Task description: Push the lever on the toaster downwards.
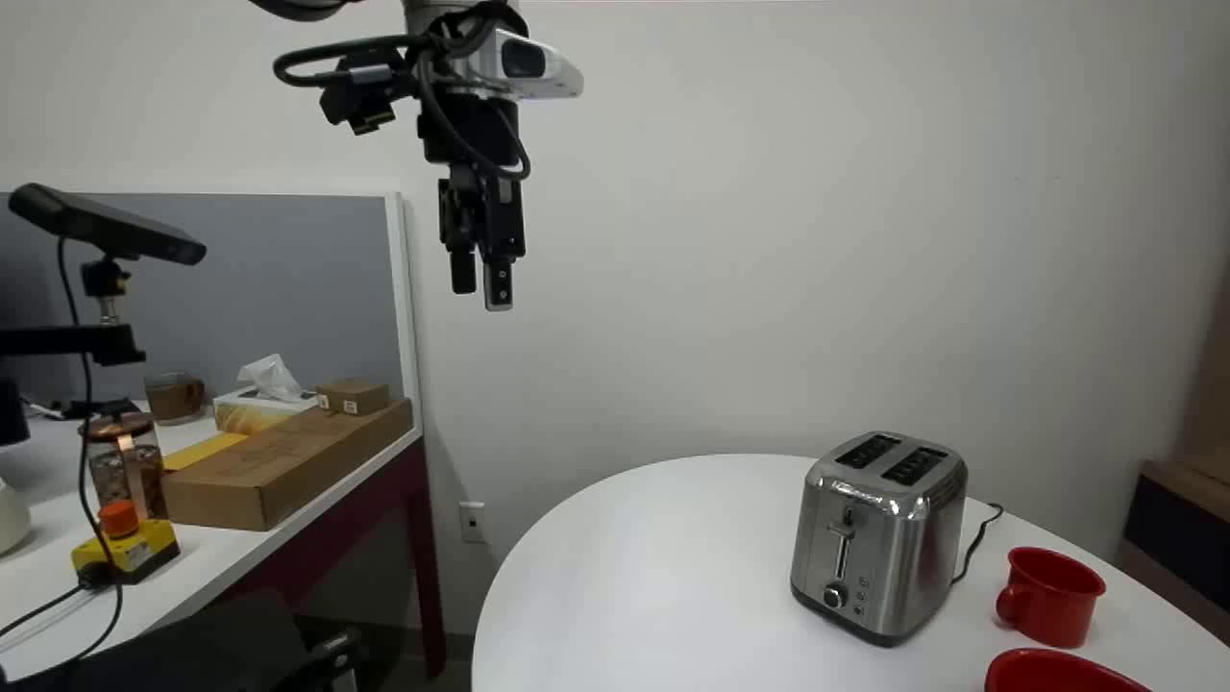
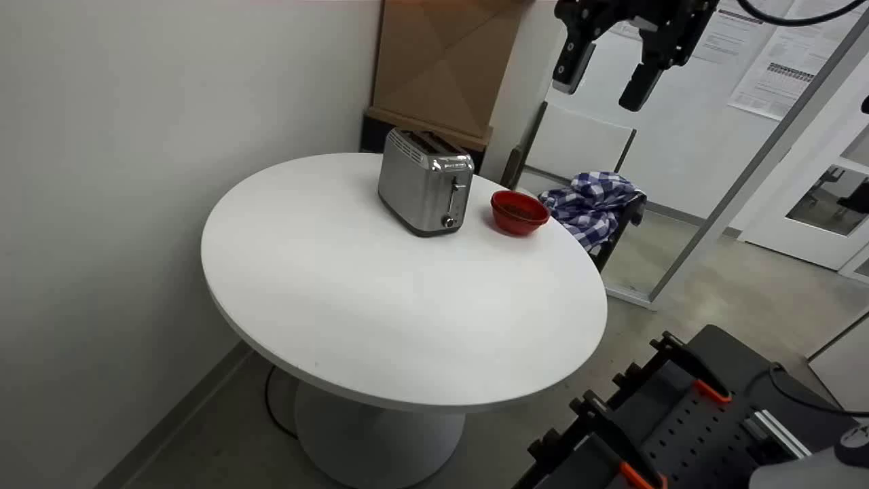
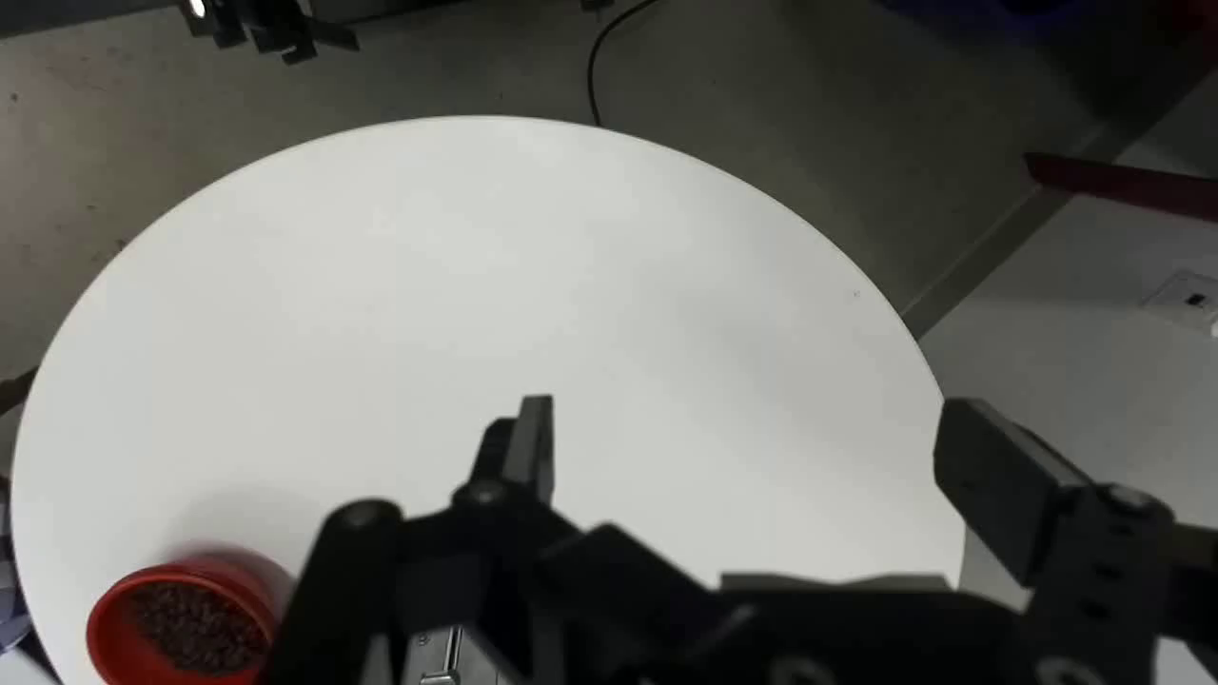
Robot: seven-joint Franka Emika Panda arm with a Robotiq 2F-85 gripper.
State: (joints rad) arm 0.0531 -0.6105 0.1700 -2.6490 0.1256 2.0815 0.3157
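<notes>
The gripper (image 2: 600, 95) hangs in mid-air, high above the level of the round white table (image 2: 407, 319), its fingers (image 3: 994, 485) spread apart with nothing between them. In an exterior view, the toaster (image 2: 426, 183) stands upright near the table's far edge, well apart from the gripper; in the wrist view little of it shows past the gripper. Its lever (image 1: 842, 530) sits near the top of the slot (image 1: 843, 558) in both exterior views, so the push appears not to have begun. The whole job looks to be left: bringing the gripper over to the toaster's front, setting a fingertip on top of the lever and pressing it to the bottom. Bringing the fingers together first would probably make that press firmer.

The table, being round, has an edge but no corners. In an exterior view a red bowl (image 2: 514, 227) rests between the toaster and the right-hand edge, and in an exterior view a red mug (image 1: 1062, 615) stands beside the toaster, near the edge. Beyond, on a side desk (image 1: 211, 553), a cardboard box (image 1: 288, 461) lies along the edge, one end near the back corner.
</notes>
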